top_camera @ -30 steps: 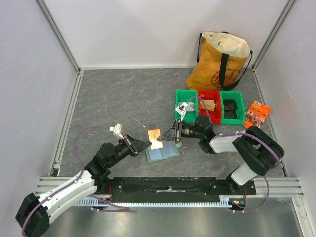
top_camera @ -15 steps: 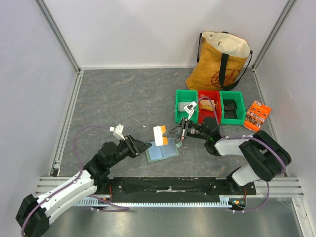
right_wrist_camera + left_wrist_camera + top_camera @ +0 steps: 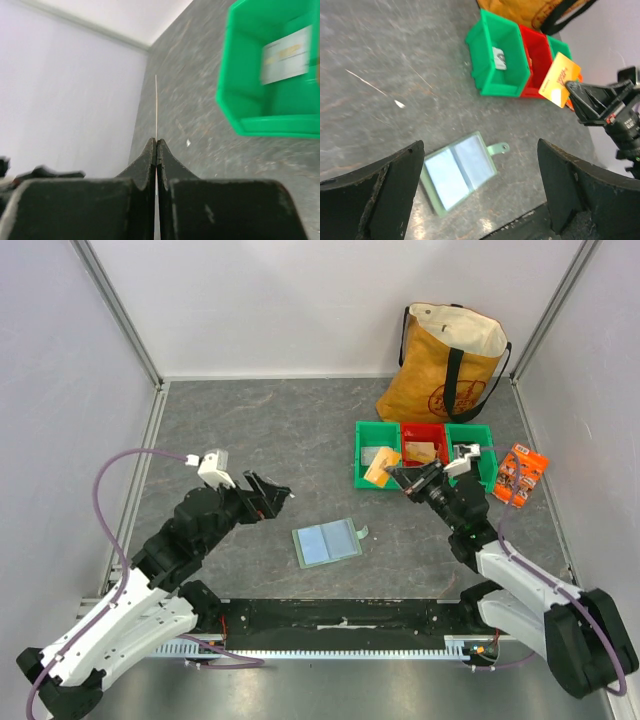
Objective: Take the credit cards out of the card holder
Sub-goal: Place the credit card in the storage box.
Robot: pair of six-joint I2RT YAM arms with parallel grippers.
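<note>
- Card holder [image 3: 327, 542]: unfolded flat on the table [image 3: 250, 430], with the pale blue pocket panels up and the tab [image 3: 499, 148] toward the bins. Its long axis runs roughly left to right in the top view, slightly tilted. Whether a card remains in the pockets cannot be told.
- Right gripper [image 3: 403, 477]: fingers pressed together on an orange-gold credit card [image 3: 381, 467], held in the air by the bins. The wrist view shows the card edge-on, a thin line rising from the closed tips.
- Left gripper [image 3: 270, 490]: fingers [image 3: 390, 195] spread wide, holding nothing, raised above the table. The holder lies ahead of and below them, between the two grippers and somewhat nearer this arm.
- Judged step: setting the held card down. The left green bin [image 3: 361, 445] lies ahead and to the right of the right fingers, and holds a pale flat item [image 3: 499, 57].
- Writing: print on the held card, the tote bag [image 3: 450, 360] emblem and the orange packet [image 3: 520, 472] are too small to read.
</note>
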